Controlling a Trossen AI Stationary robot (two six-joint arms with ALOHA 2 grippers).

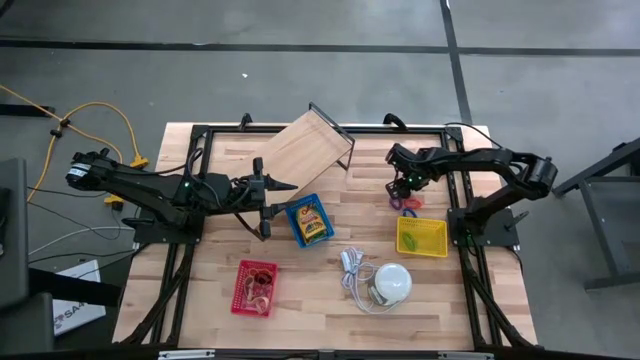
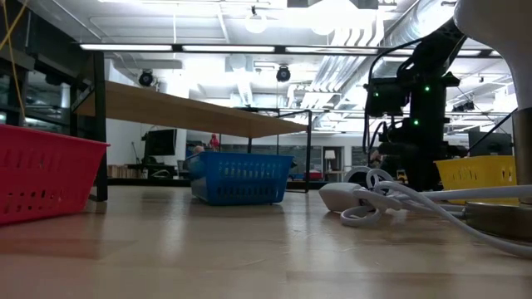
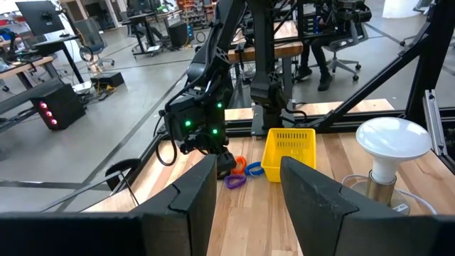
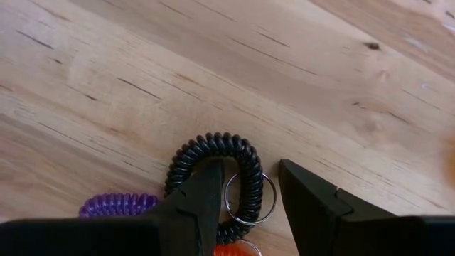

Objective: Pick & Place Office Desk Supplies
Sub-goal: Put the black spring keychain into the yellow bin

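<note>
Black coiled band [image 4: 226, 169] with its metal ring [image 4: 247, 198] lies flat on the wooden surface [image 4: 213, 64], right of centre in the overhead view, beside a purple coil [image 4: 117, 206] and an orange one [image 4: 234, 250]; the right tool [image 4: 245, 188] hangs over it, fingers spread astride the coil, probably lined up for a pinch; close by, the yellow basket [image 1: 421, 238] looks like its destination; the left tool [image 1: 266, 195], also spread, waits near the blue basket [image 1: 309, 221].
</note>
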